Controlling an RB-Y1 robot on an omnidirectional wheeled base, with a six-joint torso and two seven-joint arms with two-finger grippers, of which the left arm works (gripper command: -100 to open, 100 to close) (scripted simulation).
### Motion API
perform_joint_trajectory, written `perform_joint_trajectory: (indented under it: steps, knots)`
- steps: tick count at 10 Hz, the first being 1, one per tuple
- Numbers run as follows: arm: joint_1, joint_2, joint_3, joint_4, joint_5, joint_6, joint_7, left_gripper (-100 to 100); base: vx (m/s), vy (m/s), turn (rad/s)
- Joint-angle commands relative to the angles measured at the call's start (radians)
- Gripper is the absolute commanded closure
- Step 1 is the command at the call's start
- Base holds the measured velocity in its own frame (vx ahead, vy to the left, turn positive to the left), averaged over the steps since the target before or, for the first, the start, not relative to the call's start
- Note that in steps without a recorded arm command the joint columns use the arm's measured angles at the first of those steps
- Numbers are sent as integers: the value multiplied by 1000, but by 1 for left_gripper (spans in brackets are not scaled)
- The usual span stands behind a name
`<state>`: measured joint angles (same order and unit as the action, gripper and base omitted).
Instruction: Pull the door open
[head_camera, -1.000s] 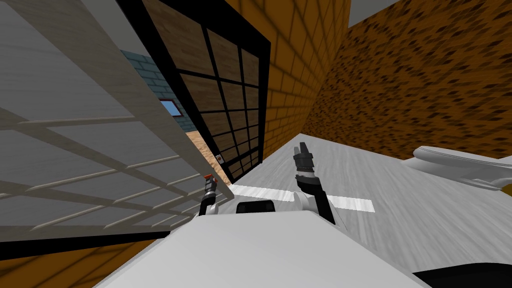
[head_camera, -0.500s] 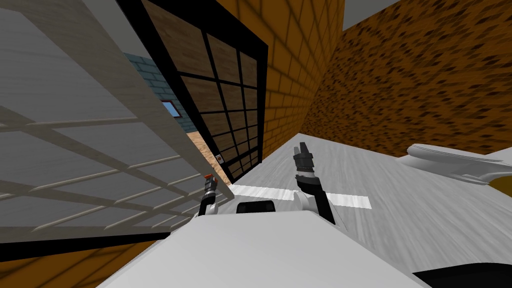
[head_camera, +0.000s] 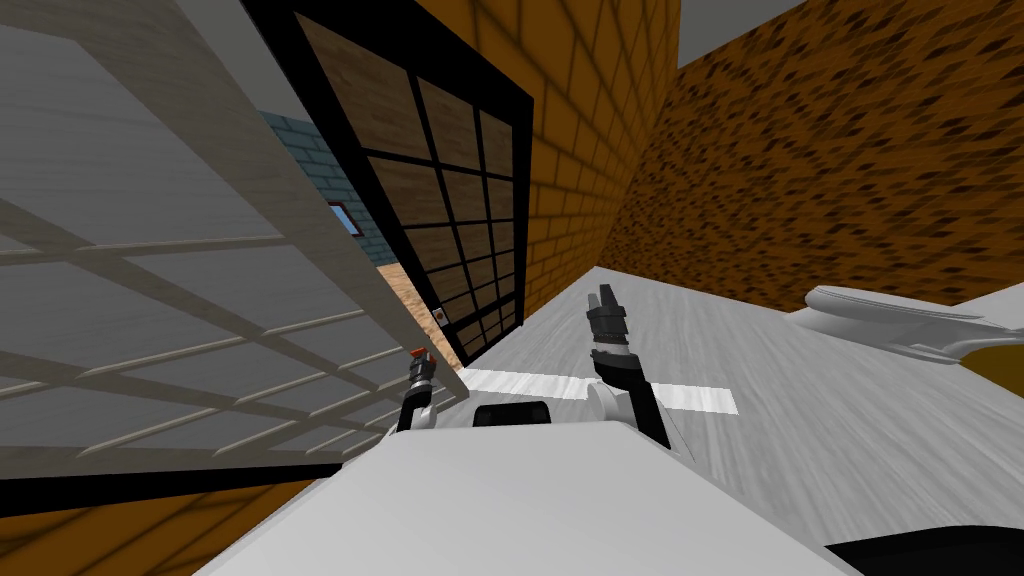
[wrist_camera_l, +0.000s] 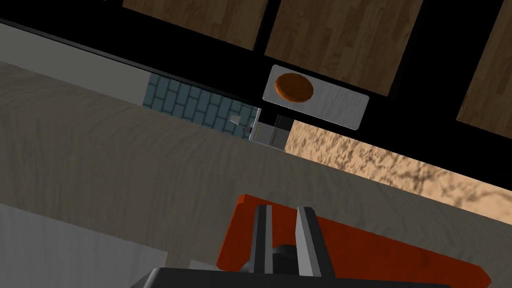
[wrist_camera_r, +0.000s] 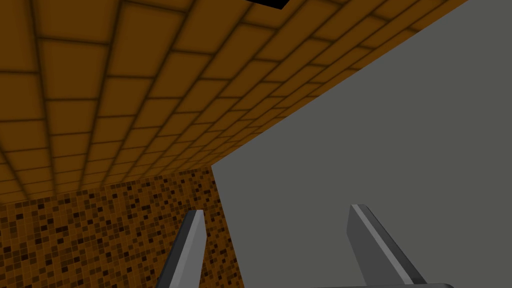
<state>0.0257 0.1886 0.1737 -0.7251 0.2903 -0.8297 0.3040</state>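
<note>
Left gripper (wrist_camera_l: 283, 212): fingers pinched close together, clamped on the orange-red lever handle (wrist_camera_l: 350, 250), low centre of the left wrist view. In the head view it sits low, left of centre (head_camera: 420, 368), at the free edge of the door (head_camera: 150, 280).

Door is the pale wood-framed leaf with grid panes across the left half of the head view. It's already part open: blue-grey brick (wrist_camera_l: 200, 105) and sandy floor (wrist_camera_l: 390, 165) show through the gap.

Change over the last second: small. The whole head view has slid a little, and the white rounded fixture (head_camera: 900, 320) at the right edge sits further left, so that's my own move, not the room's. Both grippers hold the same spot in frame. The door's edge has crept slightly right at the top. My read: grip is holding and the pull is slow, with plenty of swing left.

Right gripper (wrist_camera_r: 280, 250): fingers spread wide, nothing between them. It's raised just right of centre in the head view (head_camera: 605, 300), over the grey floor (head_camera: 800, 430).

Around:
- A black-framed grid panel (head_camera: 450, 200) with brown wood infill, just past the gap. It carries a grey plate (wrist_camera_l: 330, 102) with an orange knob (wrist_camera_l: 294, 86).
- An orange brick wall (head_camera: 590, 150) at top centre.
- A mottled brown wall (head_camera: 850, 150) at upper right.
- A white floor stripe (head_camera: 690, 400).

In the way: probably me. The leaf swings toward my base, and the right arm sits near its arc, so I'd back off further.
</note>
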Motion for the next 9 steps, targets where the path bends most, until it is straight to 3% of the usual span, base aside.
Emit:
perform_joint_trajectory:
  steps: [1, 6, 7, 8, 9]
  knots:
    - [6, 20, 10, 18, 14, -7, 32, 100, -28, 3, -5]
    - [-3, 37, -41, 28, 64, -15, 181, 100, -41, 10, -36]
    - [-3, 37, -41, 28, 64, -15, 197, 100, -35, 15, -19]
    - [-6, 22, -64, 2, 75, -20, 214, -100, -54, -1, -67]
    - [-5, 21, -69, -1, 85, -20, 231, -100, -76, -3, -60]
